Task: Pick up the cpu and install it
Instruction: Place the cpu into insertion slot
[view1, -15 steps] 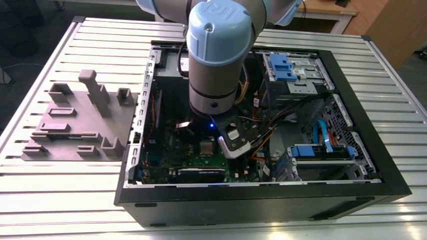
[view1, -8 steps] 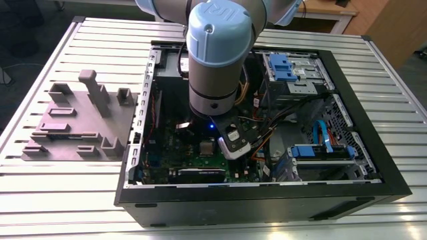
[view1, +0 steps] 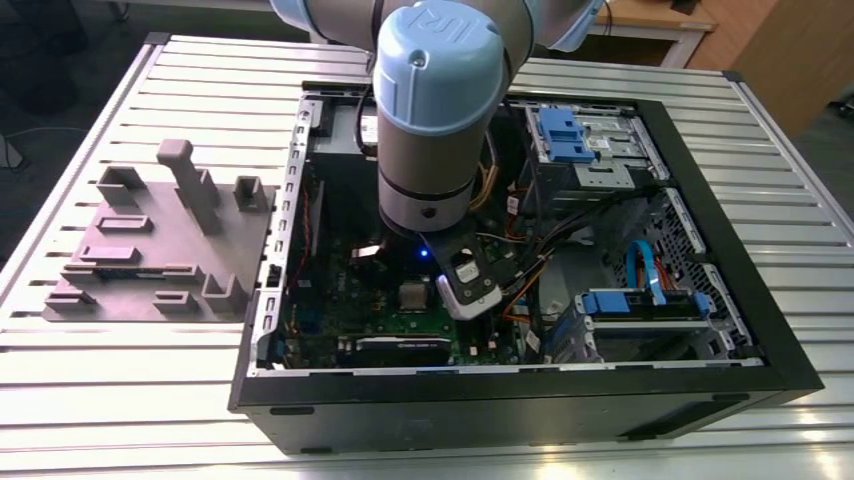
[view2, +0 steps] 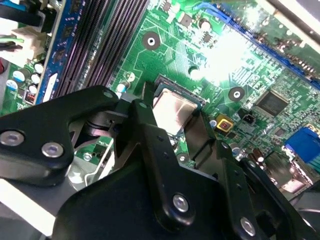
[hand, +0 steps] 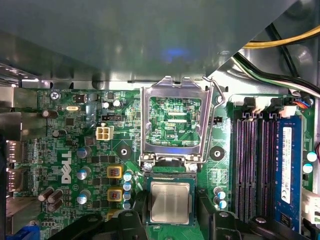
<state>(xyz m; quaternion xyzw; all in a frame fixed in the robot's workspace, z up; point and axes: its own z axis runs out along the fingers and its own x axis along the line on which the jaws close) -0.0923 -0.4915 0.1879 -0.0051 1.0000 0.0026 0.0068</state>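
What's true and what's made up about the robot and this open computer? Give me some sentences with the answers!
1. The cpu lies flat on the green motherboard. True.
2. The metal socket frame is shut over the cpu. False: it is flipped open, beside the cpu.
3. The gripper hangs over the grey block next to the computer. False: it is inside the computer case, open, with a finger on each side of the cpu.
4. The computer case lies open on a slatted metal table. True.

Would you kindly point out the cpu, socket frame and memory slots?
cpu (hand: 171, 202), first wrist view: middle of metal top.
socket frame (hand: 145, 122), first wrist view: its side rail.
memory slots (hand: 250, 165), first wrist view: a dark slot.
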